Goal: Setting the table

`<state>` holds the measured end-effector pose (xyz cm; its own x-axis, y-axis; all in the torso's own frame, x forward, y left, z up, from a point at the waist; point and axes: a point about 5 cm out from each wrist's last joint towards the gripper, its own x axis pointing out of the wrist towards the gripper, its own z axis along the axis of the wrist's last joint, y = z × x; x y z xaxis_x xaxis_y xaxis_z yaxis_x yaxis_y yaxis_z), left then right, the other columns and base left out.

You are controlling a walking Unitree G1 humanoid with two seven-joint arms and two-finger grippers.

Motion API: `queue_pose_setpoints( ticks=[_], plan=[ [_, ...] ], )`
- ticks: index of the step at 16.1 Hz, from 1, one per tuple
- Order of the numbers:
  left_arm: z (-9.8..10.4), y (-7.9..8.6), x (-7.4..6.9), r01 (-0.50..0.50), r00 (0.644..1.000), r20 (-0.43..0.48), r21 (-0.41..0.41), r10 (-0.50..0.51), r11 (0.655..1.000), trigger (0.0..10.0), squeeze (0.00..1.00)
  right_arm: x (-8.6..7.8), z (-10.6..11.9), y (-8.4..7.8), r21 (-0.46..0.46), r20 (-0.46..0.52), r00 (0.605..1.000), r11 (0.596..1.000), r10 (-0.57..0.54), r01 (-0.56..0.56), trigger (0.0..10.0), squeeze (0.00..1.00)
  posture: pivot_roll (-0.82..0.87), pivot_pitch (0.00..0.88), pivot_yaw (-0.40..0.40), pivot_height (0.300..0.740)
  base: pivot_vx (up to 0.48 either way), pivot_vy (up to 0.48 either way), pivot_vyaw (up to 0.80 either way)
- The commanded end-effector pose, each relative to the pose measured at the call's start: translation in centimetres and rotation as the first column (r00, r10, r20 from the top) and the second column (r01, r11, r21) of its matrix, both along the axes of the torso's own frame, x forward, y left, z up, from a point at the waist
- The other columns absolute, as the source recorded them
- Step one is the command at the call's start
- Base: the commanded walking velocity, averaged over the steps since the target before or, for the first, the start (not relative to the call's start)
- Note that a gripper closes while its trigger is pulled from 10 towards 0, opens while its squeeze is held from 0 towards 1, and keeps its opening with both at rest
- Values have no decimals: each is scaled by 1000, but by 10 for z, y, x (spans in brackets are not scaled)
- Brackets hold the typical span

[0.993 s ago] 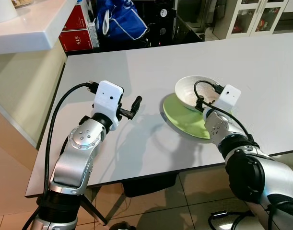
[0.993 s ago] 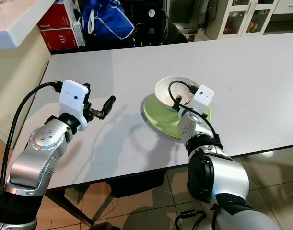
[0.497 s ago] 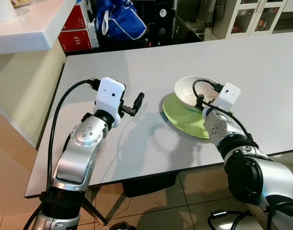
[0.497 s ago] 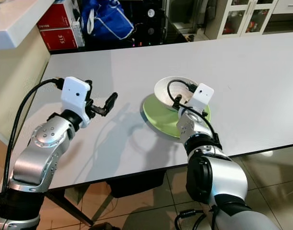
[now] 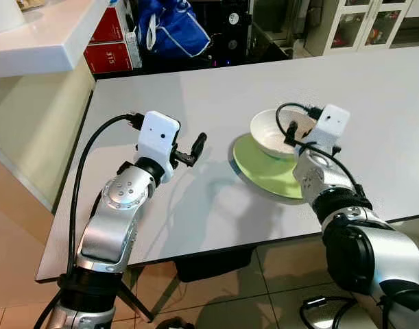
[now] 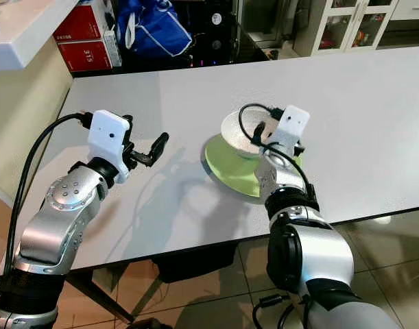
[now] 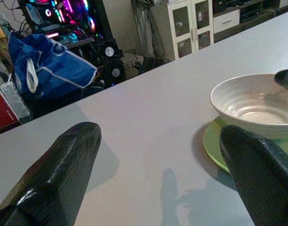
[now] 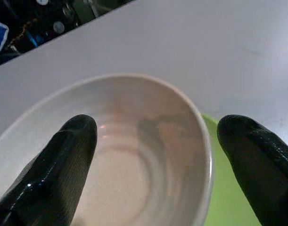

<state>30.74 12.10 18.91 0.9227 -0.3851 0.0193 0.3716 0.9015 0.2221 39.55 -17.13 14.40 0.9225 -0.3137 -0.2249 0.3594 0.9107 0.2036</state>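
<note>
Looking down through my head cameras, I see the white bowl (image 5: 276, 132) sitting on the green plate (image 5: 264, 171), both on the grey table (image 5: 374, 89) near its front edge, which I take to be one place setting. My right gripper (image 8: 155, 155) hangs just above the bowl, the wrist pitched down over its near rim; from here its fingers show beside the white camera block. My left gripper (image 5: 193, 148) hovers over bare table, well apart from the plate, pointing toward the back of the table, out of the way while the right does the work.

Switching to the left wrist: my two black fingers (image 7: 59, 172) stand wide apart with nothing between them, and past them the bowl sits on the plate's far side, so the plate shows as a crescent in front.

Over to the right wrist: my fingers are spread, one over the bowl's hollow, the other out past the rim above the plate. They straddle the rim, holding nothing. My guess is the bowl is set down and this hand is free to leave.
</note>
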Motion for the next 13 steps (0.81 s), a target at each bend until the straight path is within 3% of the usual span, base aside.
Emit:
queue_pose_setpoints(
  ticks=[1,4,9,11,13],
  plan=[
    [4,-1,3,2,1000,17,5,-2,1000,10000,0,-2,0,-1,-35,13,1000,999,-9,10,10000,0,108,0,45,740,0,0,0],
    [3,-6,7,14,1000,22,-6,-14,1000,10000,0,-7,3,-6,-64,50,998,997,-27,30,10000,0,75,0,50,740,0,0,0],
    [2,-17,18,43,999,24,-30,-42,999,10000,0,-30,23,-15,-116,161,987,993,0,19,10000,0,9,0,78,740,0,0,0],
    [-3,-15,25,34,999,4,-50,-34,998,10000,0,-39,41,-7,-121,226,962,985,152,-127,10000,0,-13,0,85,740,0,0,0],
    [-8,-13,30,20,1000,-8,-53,-20,998,10000,0,-43,58,-11,-156,257,936,966,241,-206,10000,0,-20,0,88,740,0,0,0]
  ],
)
